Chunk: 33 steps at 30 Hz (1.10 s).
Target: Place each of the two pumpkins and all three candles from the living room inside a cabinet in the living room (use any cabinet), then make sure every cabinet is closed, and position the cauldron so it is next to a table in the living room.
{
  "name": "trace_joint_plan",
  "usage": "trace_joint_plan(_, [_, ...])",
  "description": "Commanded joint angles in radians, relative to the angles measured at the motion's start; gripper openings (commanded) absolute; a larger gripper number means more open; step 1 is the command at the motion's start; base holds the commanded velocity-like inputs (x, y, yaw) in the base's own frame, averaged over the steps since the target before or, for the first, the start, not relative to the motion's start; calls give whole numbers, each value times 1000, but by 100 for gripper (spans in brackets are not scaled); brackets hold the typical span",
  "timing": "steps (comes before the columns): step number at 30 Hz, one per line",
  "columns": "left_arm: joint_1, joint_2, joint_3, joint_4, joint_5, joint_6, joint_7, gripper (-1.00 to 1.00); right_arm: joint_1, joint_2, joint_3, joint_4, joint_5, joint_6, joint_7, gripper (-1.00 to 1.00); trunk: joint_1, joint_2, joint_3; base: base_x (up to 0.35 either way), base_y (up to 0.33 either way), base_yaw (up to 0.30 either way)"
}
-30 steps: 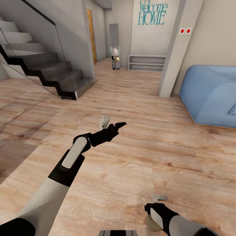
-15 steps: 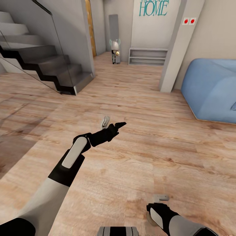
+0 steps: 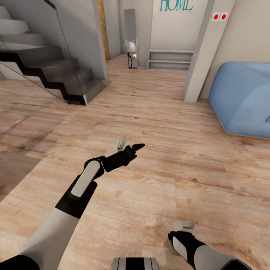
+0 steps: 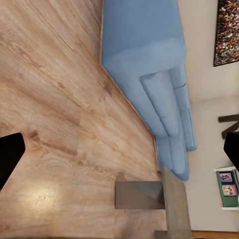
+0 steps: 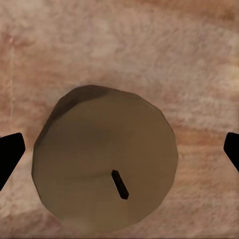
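Observation:
A tan round candle with a short black wick stands on the wood floor, seen from above in the right wrist view. My right gripper hangs over it, open, with a gap between each fingertip and the candle. In the head view the candle peeks out beside my right wrist at the bottom. My left gripper is stretched forward over bare floor, open and holding nothing. Its dark fingertips sit wide apart in the left wrist view. The pumpkins, the cabinet and the cauldron are out of view.
A blue sofa stands at the right, with a grey pillar beside it. Dark stairs with a glass rail rise at the left. A low grey shelf and a tall mirror line the far hallway wall.
The whole head view has shifted, so the stairs, sofa and wall lettering sit higher in the picture. Both arms keep about the same pose, and the candle sits slightly higher in the picture beside my right wrist.

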Motion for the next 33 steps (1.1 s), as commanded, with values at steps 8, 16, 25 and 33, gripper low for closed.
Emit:
trace_joint_plan(8, [2, 0, 0, -1, 1, 0, -1, 100, 0, 1, 1, 0, 0, 0, 0, 100, 2, -1, -16, 0, 0, 0])
trace_joint_plan(16, [2, 0, 0, -1, 1, 0, 0, 100, 0, 1, 1, 0, 0, 0, 0, 100, 4, -2, -35, 0, 0, 0])
trace_joint_plan(25, [2, 0, 0, -1, 1, 0, 0, 100, 0, 1, 1, 0, 0, 0, 0, 100, 4, -2, -35, 0, 0, 0])
trace_joint_plan(33, [2, 0, 0, -1, 1, 0, 0, 100, 0, 1, 1, 0, 1, -1, 1, 100, 4, -2, -35, 0, 0, 0])
